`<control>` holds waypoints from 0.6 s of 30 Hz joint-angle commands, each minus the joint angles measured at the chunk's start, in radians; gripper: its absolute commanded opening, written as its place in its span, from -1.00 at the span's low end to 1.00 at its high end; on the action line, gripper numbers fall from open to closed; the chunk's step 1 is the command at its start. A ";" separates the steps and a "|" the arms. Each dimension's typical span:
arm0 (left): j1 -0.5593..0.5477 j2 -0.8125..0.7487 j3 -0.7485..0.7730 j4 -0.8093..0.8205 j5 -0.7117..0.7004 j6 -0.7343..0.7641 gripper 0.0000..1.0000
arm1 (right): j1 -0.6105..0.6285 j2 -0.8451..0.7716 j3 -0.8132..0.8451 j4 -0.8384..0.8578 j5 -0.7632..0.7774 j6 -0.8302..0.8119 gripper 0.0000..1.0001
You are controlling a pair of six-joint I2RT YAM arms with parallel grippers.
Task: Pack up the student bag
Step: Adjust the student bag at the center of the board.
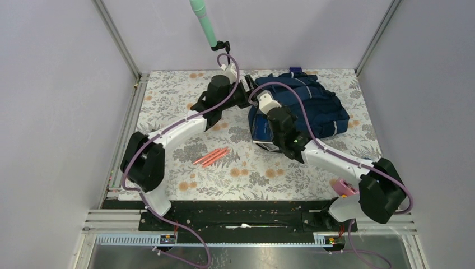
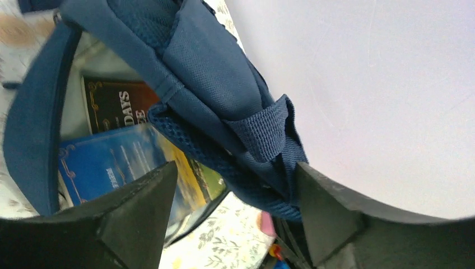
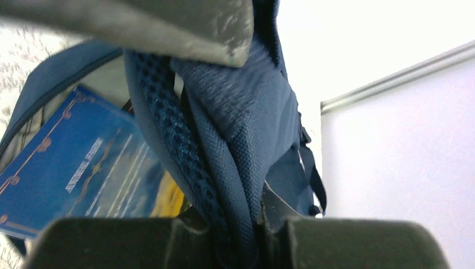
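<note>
Two arms meet at the mouth of the backpack (image 1: 313,106), which lies slumped at the far side of the flowered table (image 1: 168,95), right of centre. The right gripper (image 3: 246,224) is pinched tight on a padded mesh fold at the backpack's edge. The left gripper (image 2: 235,168) stands wide open, with a webbing loop and padded fabric between its fingers, unclamped. Inside the opening, a blue book (image 2: 112,162) overlaps a dark book (image 2: 117,103). Some red sticks (image 1: 212,157) lie on the table, well apart from the backpack.
</note>
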State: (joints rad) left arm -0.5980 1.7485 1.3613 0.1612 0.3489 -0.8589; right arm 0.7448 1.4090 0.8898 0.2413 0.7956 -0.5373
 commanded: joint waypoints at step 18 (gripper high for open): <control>0.055 -0.624 -0.674 0.108 -0.185 0.235 0.98 | -0.300 -0.177 0.365 -0.138 -0.426 0.213 -1.00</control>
State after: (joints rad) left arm -0.5781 1.1454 0.8036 0.2550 0.2100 -0.6170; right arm 0.4725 1.2739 1.1427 -0.0257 0.4690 -0.4019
